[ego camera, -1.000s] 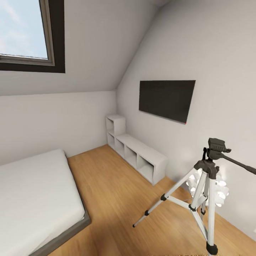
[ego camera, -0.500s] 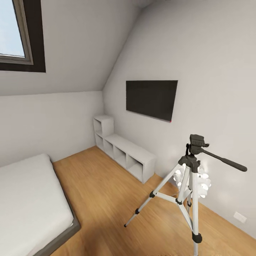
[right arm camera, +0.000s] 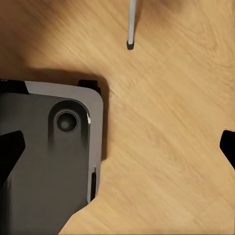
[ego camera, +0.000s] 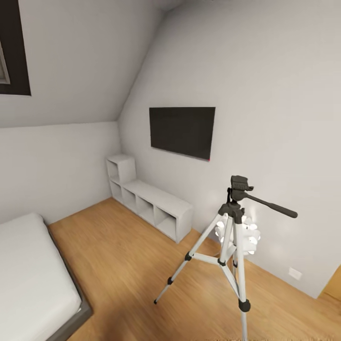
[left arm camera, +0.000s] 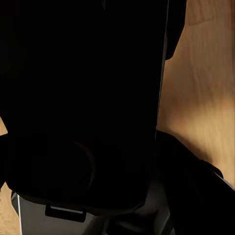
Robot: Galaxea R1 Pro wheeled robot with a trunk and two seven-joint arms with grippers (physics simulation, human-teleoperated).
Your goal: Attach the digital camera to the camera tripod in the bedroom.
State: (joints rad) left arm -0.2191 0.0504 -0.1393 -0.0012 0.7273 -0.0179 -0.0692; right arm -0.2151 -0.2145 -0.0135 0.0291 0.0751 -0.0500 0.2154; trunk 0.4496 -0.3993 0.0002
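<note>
**Tripod stands by the TV wall**

From our head view we see the camera tripod (ego camera: 233, 239) standing on the light wood floor (ego camera: 137, 265) of the bedroom, its silver legs spread and its black head topped by a long pan handle pointing toward the right. Nothing sits on that head. Just behind the tripod, near the wall, glows a white spiky-ball lamp (ego camera: 246, 234). A black TV (ego camera: 182, 131) hangs on the grey-white wall above a grey cube shelf (ego camera: 149, 201); the compartments we can look into hold nothing. A corner of the white bed (ego camera: 31, 279) lies well apart from the tripod, at the lower left.

In our right wrist view the right gripper (right arm camera: 117, 147) has its dark fingertips spread wide, with bare floor between them; a grey base corner (right arm camera: 58, 156) shows at the left and one tripod foot (right arm camera: 131, 24) at the top. Our left wrist view is mostly a black object close up, likely the digital camera, and we cannot tell how the left gripper stands.
</note>
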